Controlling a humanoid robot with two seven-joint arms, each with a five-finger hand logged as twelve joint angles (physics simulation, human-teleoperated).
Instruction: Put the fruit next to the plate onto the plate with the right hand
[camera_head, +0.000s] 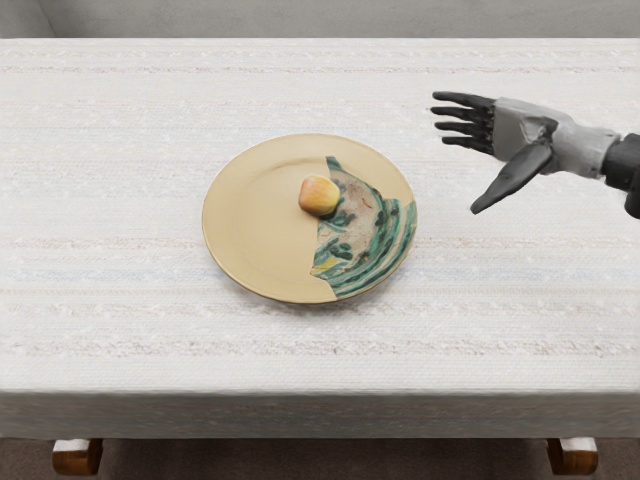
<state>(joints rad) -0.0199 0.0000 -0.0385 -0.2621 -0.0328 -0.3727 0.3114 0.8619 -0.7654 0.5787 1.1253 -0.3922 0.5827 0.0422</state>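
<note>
The fruit (319, 195) sits on the plate (250, 230), near its middle, so the placing looks done. The right hand (490, 135) hangs off to the plate's right, well apart from it, fingers spread and holding nothing. Only drawing the arm clear seems left, above the table (120, 340).

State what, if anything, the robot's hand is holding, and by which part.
Nothing is held. The right hand is open, apart from the small yellow-orange fruit lying on the round tan plate.
</note>
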